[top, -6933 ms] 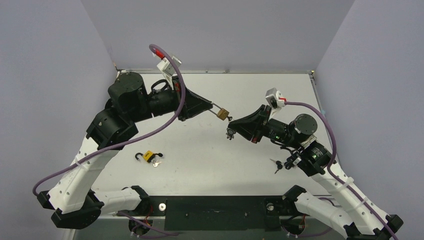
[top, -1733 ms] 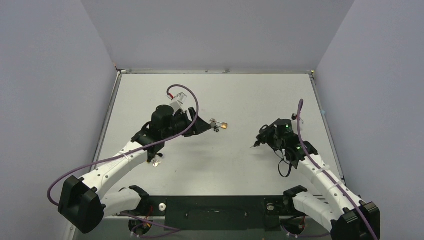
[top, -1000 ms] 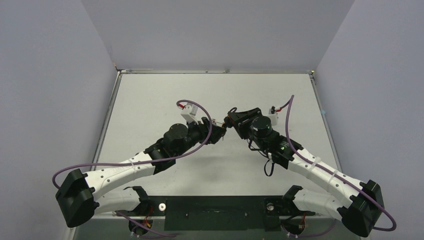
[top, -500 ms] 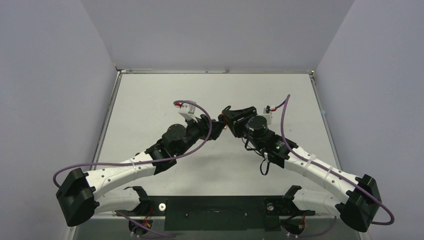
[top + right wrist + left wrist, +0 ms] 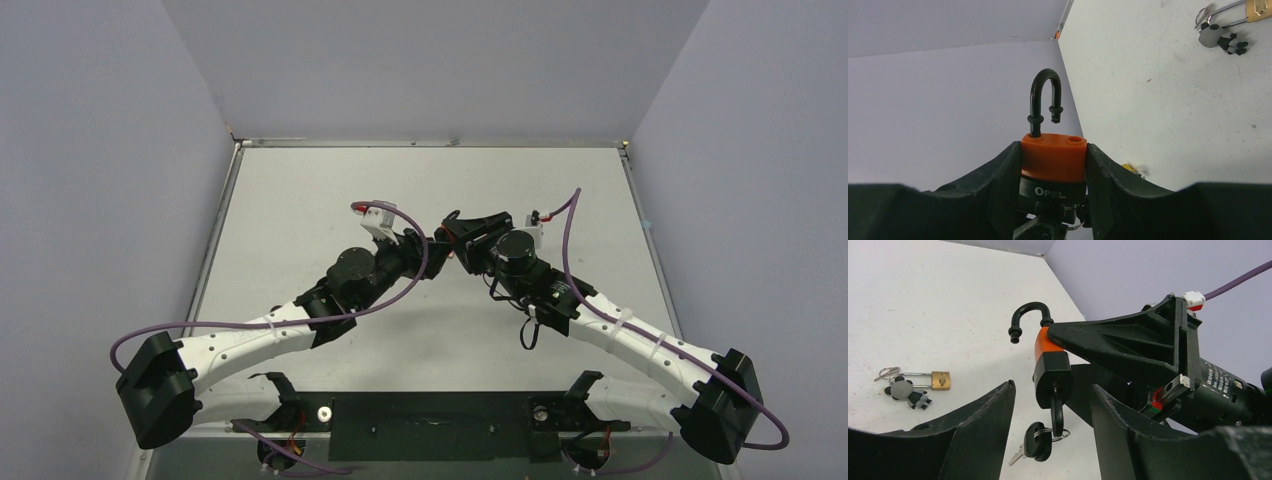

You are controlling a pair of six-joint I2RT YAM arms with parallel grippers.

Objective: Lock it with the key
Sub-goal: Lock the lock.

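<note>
An orange-and-black padlock with its black shackle swung open is held above the table by my right gripper, which is shut on its two sides. In the left wrist view the key is stuck into the underside of the padlock. A second black-headed key hangs from it on a small ring. My left gripper is open, one finger on each side of the key, touching neither. From above, both grippers meet over the middle of the table.
A small brass padlock with a long shackle, a panda charm and a key ring lies on the table left of the grippers, also in the right wrist view's top corner. Something yellow lies on the table behind the right fingers.
Both arms swung in and brought their grippers together mid-table. In the last second the pair drew slightly closer together, and the left fingers now stand on both sides of the key.
</note>
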